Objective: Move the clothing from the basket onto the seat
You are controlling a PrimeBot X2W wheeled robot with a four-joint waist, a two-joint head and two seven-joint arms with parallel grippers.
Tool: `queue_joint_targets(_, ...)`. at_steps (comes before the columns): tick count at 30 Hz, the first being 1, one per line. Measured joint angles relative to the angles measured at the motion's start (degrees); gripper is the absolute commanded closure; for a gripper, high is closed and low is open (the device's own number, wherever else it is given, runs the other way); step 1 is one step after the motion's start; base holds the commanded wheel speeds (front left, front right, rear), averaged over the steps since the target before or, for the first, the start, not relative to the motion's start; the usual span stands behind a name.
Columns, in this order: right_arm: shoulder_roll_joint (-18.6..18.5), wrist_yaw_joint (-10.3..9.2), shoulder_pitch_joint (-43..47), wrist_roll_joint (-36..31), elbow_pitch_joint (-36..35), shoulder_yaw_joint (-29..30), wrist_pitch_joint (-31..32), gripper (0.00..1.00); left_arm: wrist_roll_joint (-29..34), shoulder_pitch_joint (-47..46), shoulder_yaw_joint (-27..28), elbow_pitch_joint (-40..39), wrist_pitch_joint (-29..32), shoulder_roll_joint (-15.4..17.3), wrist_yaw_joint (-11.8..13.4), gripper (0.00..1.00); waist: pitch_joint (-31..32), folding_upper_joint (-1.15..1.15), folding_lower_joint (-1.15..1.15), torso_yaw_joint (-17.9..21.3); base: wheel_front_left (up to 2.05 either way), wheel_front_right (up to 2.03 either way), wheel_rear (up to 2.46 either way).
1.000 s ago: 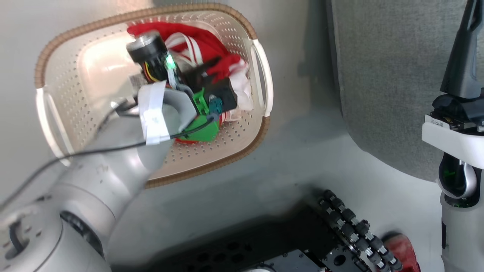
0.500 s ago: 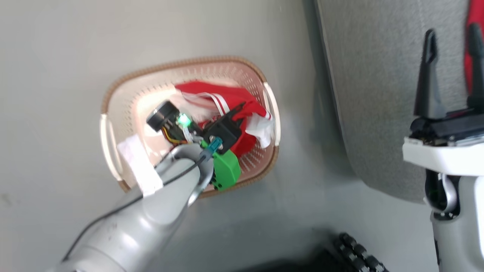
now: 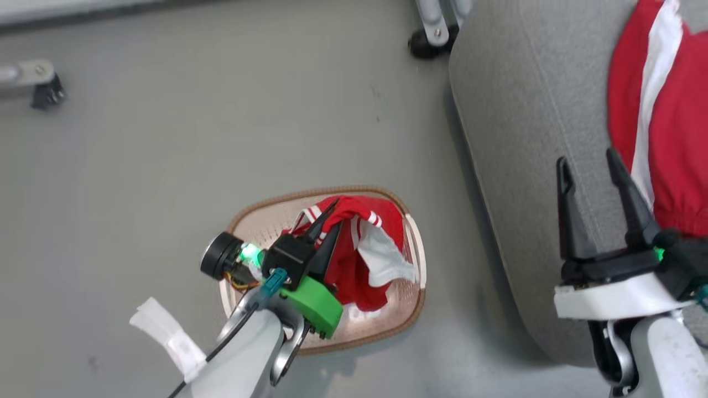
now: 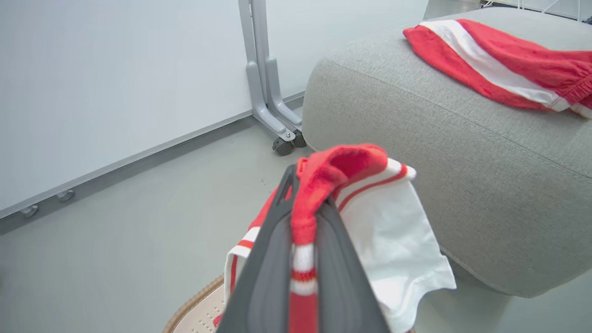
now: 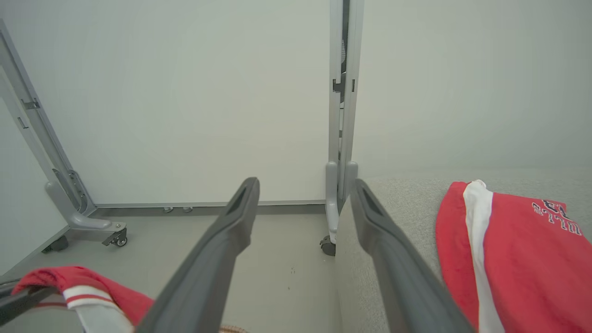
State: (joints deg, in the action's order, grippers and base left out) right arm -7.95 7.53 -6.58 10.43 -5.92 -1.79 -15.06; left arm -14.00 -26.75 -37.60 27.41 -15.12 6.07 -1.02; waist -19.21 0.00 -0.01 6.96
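A red garment with white striped trim (image 3: 362,243) is clamped in the left gripper (image 3: 330,216) and hangs just beneath it, above the basket (image 3: 418,251). The seat (image 3: 514,166) lies to that gripper's right, its long edge running away from it. The right gripper (image 3: 586,156), spread and empty, is held nearer the seat, beside red shorts (image 3: 677,138) laid there.

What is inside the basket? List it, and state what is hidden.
One red-and-white garment, pinched in the left gripper, drapes over the basket's middle; bare perforated bottom shows beside it. Anything beneath the cloth and arm is covered.
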Motion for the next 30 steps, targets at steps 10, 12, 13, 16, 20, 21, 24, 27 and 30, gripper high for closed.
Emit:
queue_joint_targets(10,-0.13,0.00,7.00,0.29,1.93,-3.70,0.00,0.00,2.93,8.14,7.03,-8.27,0.01,-1.08,-0.34,1.00,12.40,0.00,0.00,-1.09,0.00,0.00,0.00)
queue_joint_targets(12,-0.33,0.00,7.98,0.44,2.04,-4.45,0.00,0.00,3.68,8.56,8.11,-10.16,0.00,-1.21,-0.59,1.00,14.49,0.00,0.00,-1.22,0.00,0.00,0.00)
queue_joint_targets(13,-0.44,0.00,8.29,0.45,2.10,-4.70,0.00,0.00,3.83,8.58,8.57,-10.95,0.00,-1.30,-0.82,1.00,15.26,0.00,0.00,-1.27,0.00,0.00,0.00)
queue_joint_targets(16,-0.96,0.00,9.29,0.51,2.46,-5.90,0.00,0.00,4.67,8.84,9.71,-13.45,0.00,-1.53,-1.37,1.00,17.66,0.00,0.00,-1.46,0.00,0.00,0.00)
queue_joint_targets(20,-1.42,0.00,9.80,0.52,2.81,-8.03,0.00,0.00,5.46,9.34,10.21,-15.94,0.00,-1.76,-2.10,1.00,19.68,0.00,0.00,-1.66,0.00,0.00,0.00)
queue_joint_targets(21,-1.65,0.00,9.79,0.52,2.90,-8.73,0.00,0.00,5.68,9.36,10.26,-16.49,0.00,-1.85,-2.34,1.00,20.06,0.00,0.00,-1.71,0.00,0.00,0.00)
queue_joint_targets(24,-2.14,0.00,9.61,0.70,3.28,-11.85,0.00,0.00,6.14,9.37,9.94,-18.30,0.00,-2.18,-3.04,1.00,20.60,0.00,0.00,-1.96,0.00,0.00,0.00)
queue_joint_targets(27,-2.70,0.00,8.40,2.02,3.43,-15.88,0.01,0.00,6.14,9.26,9.17,-19.95,0.00,-2.53,-3.68,1.00,20.49,0.00,0.00,-2.34,0.00,0.00,0.00)
queue_joint_targets(30,-3.13,0.00,6.94,4.12,3.25,-20.01,0.00,0.00,6.14,8.74,7.69,-21.05,0.00,-2.85,-4.31,1.00,20.16,0.00,0.00,-2.70,0.00,0.00,0.00)
